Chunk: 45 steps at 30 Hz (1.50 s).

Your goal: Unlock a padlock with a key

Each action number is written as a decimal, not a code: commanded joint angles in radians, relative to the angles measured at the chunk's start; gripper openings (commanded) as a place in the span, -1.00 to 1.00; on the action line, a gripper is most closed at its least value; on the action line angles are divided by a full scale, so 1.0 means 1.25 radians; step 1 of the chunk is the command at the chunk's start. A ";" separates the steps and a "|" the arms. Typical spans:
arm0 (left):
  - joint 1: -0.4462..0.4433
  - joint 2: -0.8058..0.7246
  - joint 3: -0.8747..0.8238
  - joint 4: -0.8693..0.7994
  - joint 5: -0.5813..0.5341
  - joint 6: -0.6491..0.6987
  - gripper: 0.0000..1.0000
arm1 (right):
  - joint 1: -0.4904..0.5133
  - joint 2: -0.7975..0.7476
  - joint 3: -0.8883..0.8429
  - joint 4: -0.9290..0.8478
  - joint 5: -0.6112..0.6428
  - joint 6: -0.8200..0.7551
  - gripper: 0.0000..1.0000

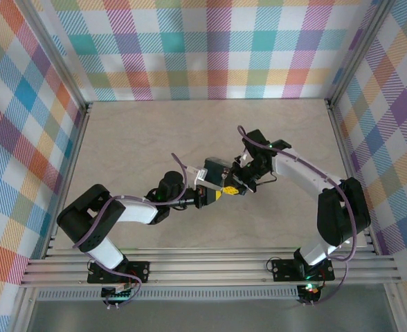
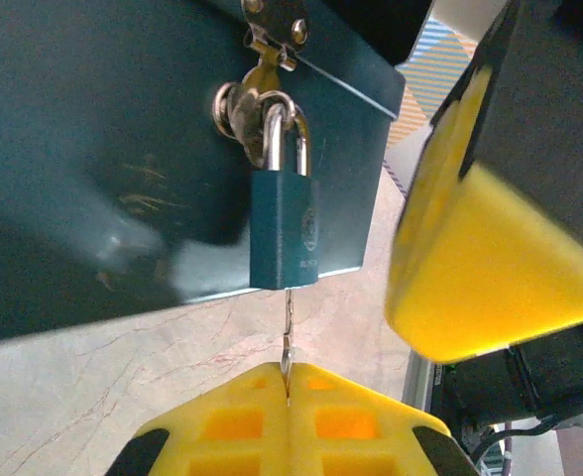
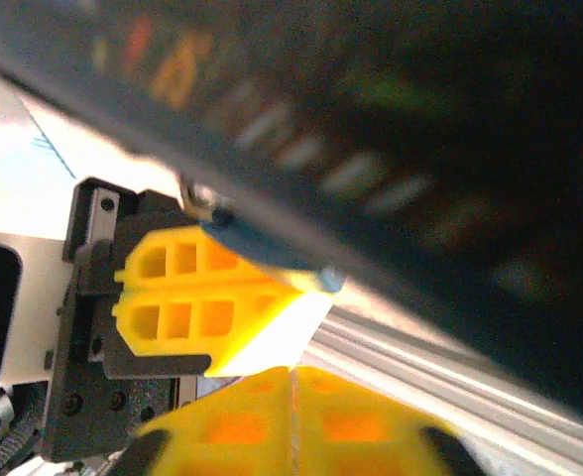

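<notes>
Had the left hand clamped on the key, blade running up into the underside of the padlock. Found it hanging off the hasp of the dark tin, above the bench. Had the right hand pinched together alongside.

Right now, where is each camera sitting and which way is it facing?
Top external: above, behind the arm bases, looking down at the table; both arms show.
Left wrist: on the left arm, facing the padlock; left tool pinches the key.
Right wrist: on the right arm, facing the tin; right tool shut below.
Shared: both wrist views catch the padlock and left tool.
</notes>
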 commanded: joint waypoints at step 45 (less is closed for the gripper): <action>0.001 0.062 0.056 0.090 0.026 -0.052 -1.00 | 0.114 -0.022 0.214 -0.141 0.507 0.000 -0.03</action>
